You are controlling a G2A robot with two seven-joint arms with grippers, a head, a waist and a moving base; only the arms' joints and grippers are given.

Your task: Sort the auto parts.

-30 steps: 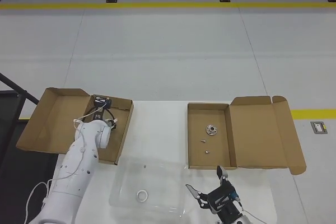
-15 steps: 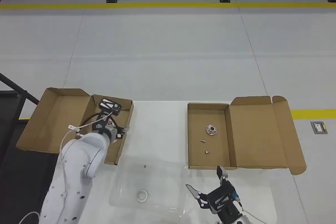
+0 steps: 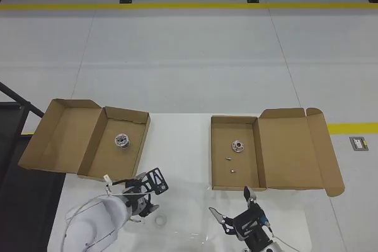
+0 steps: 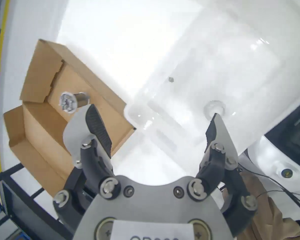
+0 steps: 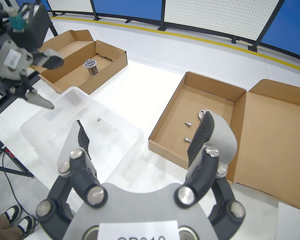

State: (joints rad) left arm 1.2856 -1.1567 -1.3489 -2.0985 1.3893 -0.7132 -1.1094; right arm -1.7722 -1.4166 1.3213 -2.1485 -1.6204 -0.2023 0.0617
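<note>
A toothed metal cylinder (image 3: 121,139) (image 4: 70,99) (image 5: 90,66) stands in the left cardboard box (image 3: 104,165). In the right cardboard box (image 3: 218,170) lie a round flange (image 3: 237,146) and two small bolts (image 3: 229,159) (image 5: 188,123). A clear plastic bin (image 3: 183,211) (image 5: 140,132) at the table's front holds a white ring (image 3: 159,220) (image 4: 213,106) and a tiny dark nut (image 4: 171,79) (image 5: 99,119). My left gripper (image 3: 152,196) (image 4: 152,112) (image 5: 53,84) hangs open and empty over the bin's left end. Open and empty too, my right gripper (image 3: 229,201) (image 5: 143,118) sits by the bin's right front corner.
Both boxes have their lids folded outward, the left lid (image 3: 60,133) to the left and the right lid (image 3: 296,150) to the right. A black frame (image 3: 6,94) stands off the table's left side. White tabletop (image 3: 179,145) separates the two boxes.
My left arm has pulled back from over the left box to the bin's left end, uncovering the metal cylinder in that box. The right arm has stayed still.
</note>
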